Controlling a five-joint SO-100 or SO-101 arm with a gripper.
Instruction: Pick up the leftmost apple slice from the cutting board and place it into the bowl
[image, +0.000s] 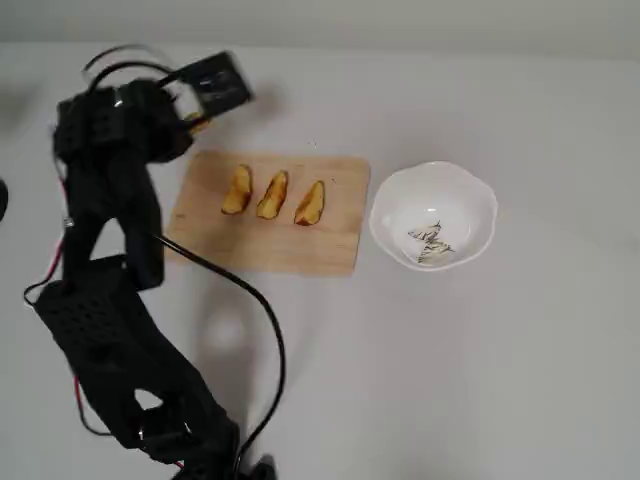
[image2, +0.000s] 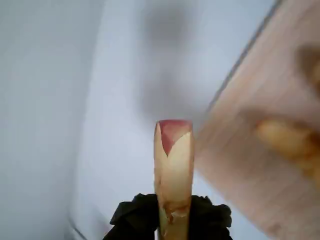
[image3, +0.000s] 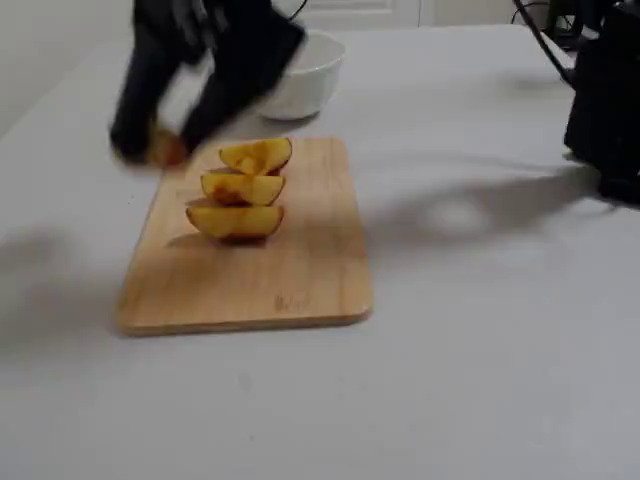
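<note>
Three yellow slices (image: 272, 195) lie in a row across the middle of the cutting board (image: 330, 255) in the overhead view, each tilted the same way and slightly apart from its neighbour; nothing lies between them and the bowl (image: 478, 200), which stands just beside the board's right edge and holds only a dark squiggle on its bottom. The black arm (image: 105, 215) covers the left side of that view, and a black cable (image: 262, 310) loops from it over the board's lower left corner. The surface is a plain white table (image: 520, 380), with a pale wall along the top of the overhead view. The gripper (image2: 172, 220) is clamped on the apple slice (image2: 173, 165), seen sharply only in the wrist view: the slice stands up from the black jaws with its reddish tip on top, above bare table, with the board blurred to the right. In the overhead view the held slice shows only as a small yellow bit at the board's upper left corner. The fixed view looks along the board from its far end, with the arm a dark blur in front of the bowl.
</note>
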